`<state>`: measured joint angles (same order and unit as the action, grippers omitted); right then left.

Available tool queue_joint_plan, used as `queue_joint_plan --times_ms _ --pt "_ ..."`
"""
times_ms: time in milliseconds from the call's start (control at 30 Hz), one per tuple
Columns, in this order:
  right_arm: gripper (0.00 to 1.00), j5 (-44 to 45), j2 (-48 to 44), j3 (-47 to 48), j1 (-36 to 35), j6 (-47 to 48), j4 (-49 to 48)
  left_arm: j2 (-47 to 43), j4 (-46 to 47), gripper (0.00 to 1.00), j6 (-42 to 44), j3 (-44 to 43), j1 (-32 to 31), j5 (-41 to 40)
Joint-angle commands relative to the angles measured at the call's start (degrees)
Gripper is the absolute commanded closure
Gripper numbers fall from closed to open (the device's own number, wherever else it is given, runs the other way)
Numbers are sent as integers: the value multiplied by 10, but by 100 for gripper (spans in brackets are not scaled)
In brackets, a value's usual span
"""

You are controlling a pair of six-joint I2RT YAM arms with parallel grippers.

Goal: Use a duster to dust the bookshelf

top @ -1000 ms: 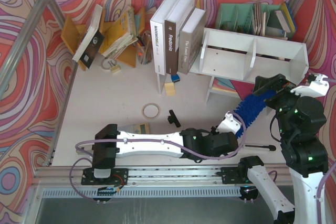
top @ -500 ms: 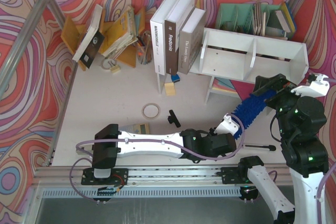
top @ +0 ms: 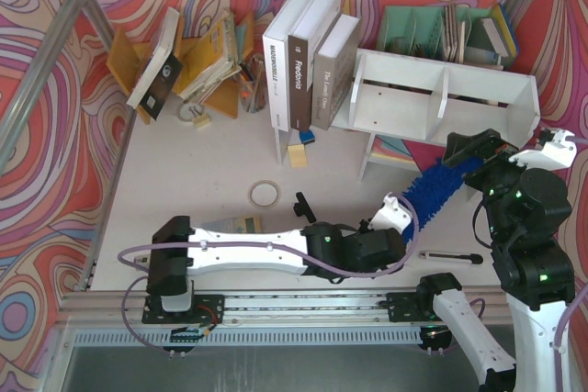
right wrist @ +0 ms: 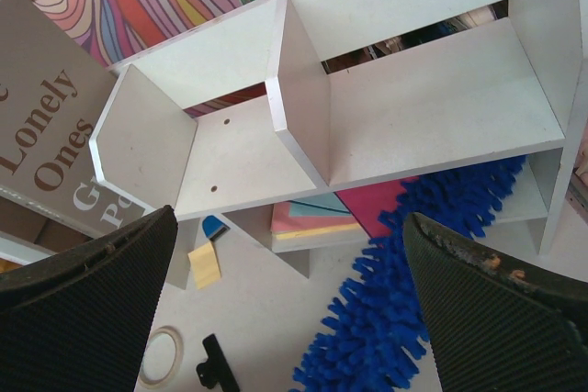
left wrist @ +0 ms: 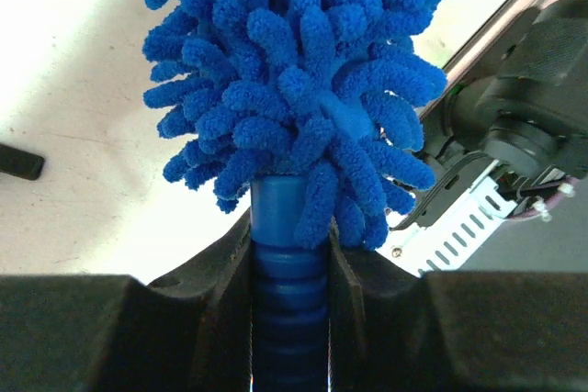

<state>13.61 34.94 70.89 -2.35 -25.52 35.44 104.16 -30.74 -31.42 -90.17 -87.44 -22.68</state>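
Top: your L gripper (top: 397, 213) holds the duster (top: 439, 188), head slanting up to the bookshelf (top: 478, 98), under its right compartment. L wrist: jaws clamped on the duster's handle. R wrist: R gripper (right wrist: 289, 219) spread wide, facing the bookshelf.

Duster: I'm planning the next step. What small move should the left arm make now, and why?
Probably sweep the duster's head to the left along the lower shelf of the bookshelf. The left gripper is shut on the handle, so the grip looks ready, and the fluffy head's tip is already in the lower level, under the right compartment.
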Motion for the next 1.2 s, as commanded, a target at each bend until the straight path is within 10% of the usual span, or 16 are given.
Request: queue_joint_plan --times_ms 0,1167 --pt "1 3 -1 15 -1 6 6 -62 38 100 9 15 0 -40" --pt "1 -2 2 4 -1 4 -2 -151 48 100 -59 153 14 -123"
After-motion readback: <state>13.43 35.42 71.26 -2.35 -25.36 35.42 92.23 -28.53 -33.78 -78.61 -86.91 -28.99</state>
